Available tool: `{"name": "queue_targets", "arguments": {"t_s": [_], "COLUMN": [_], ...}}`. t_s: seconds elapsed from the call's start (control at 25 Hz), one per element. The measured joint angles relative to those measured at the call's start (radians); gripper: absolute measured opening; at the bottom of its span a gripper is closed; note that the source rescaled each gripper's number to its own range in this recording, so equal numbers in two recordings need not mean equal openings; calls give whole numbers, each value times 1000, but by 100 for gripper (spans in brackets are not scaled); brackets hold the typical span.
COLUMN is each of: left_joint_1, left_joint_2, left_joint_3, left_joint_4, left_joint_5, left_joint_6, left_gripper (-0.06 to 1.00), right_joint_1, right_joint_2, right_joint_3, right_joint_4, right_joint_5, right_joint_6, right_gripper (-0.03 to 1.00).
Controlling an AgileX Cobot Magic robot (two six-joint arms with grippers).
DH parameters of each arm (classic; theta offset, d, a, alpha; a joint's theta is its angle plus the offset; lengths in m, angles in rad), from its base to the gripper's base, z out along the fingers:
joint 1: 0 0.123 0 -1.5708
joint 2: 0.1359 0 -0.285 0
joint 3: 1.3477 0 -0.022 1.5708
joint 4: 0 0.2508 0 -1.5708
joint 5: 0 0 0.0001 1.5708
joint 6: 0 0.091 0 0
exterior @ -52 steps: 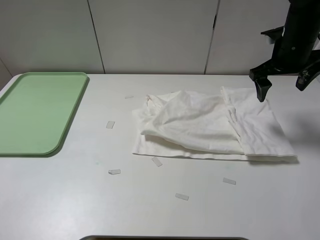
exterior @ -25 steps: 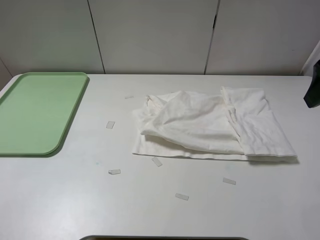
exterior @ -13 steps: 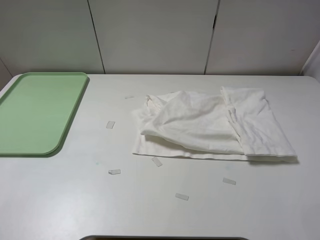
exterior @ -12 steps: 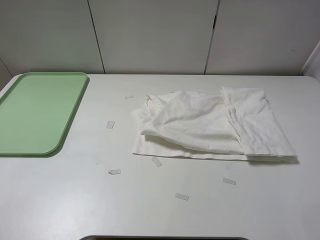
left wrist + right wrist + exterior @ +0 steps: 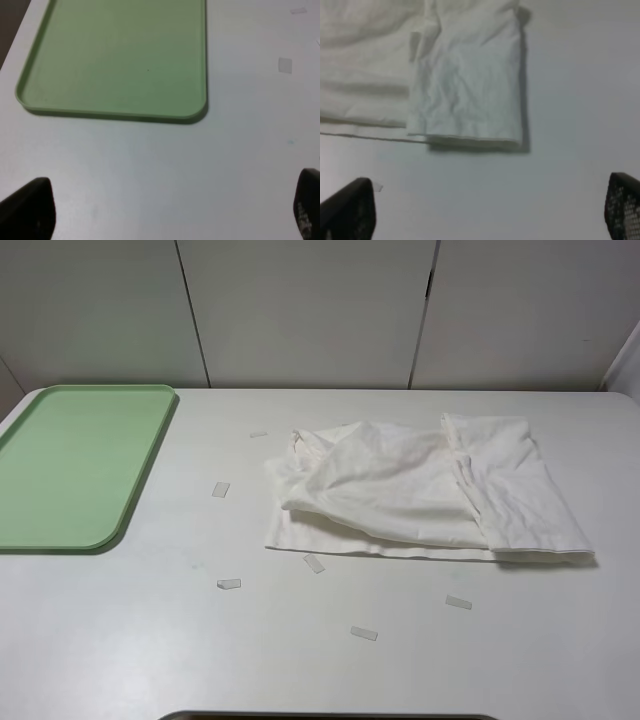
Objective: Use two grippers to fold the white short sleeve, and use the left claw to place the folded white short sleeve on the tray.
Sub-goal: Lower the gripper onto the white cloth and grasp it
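A: Left gripper (image 5: 167, 210)?
B: Jaws spread wide, nothing between them. The left wrist view shows the two black fingertips (image 5: 27, 210), with bare white table (image 5: 150, 165) under the gap.

A: Right gripper (image 5: 485, 207)?
B: Also spread wide, holding nothing. Its two dark tips hang over bare table, clear of the cloth.

A: What lies beyond the left one?
B: The tray (image 5: 120, 55), pale green, low rim, rounded corners, nothing on it. The tips are apart from its rim. In the high view it sits at the left edge of the frame, at mid height.

A: And beyond the right one?
B: The white short sleeve (image 5: 465, 85). One end of it shows a folded, wrinkled panel with a stitched hem, casting a narrow shadow on the table.

A: Position of the shirt in the high view?
B: Right of centre, flat on the table, well apart from the tray. It is folded over into a rough rectangle. The layers are uneven, the left part is bunched, and a lower layer sticks out along the near edge.

A: Anything else on the surface?
B: Small pale tape strips (image 5: 221, 489) scattered left of and below the shirt, and one just beside its near edge. Whether that one touches the cloth, I cannot tell.
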Motion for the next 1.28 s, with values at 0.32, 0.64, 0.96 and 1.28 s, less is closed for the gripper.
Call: {"name": "queue_targets", "arguments": {"t_s": [0.32, 0.64, 0.96, 1.28], "left_joint_1": [0, 0, 0, 0], "left_joint_2": [0, 0, 0, 0], "left_joint_3": [0, 0, 0, 0], "left_joint_4": [0, 0, 0, 0], "left_joint_5": [0, 0, 0, 0], "left_joint_6": [0, 0, 0, 0], "left_gripper": [95, 95, 95, 95], "right_joint_1": [-84, -87, -87, -87], "right_joint_2": [-234, -316, -316, -316], "right_joint_3": [48, 50, 50, 50], "right_joint_4": [85, 71, 68, 68], "right_joint_5": [32, 32, 32, 32], "right_joint_6": [-17, -19, -19, -19], "right_gripper": [100, 100, 100, 100]}}
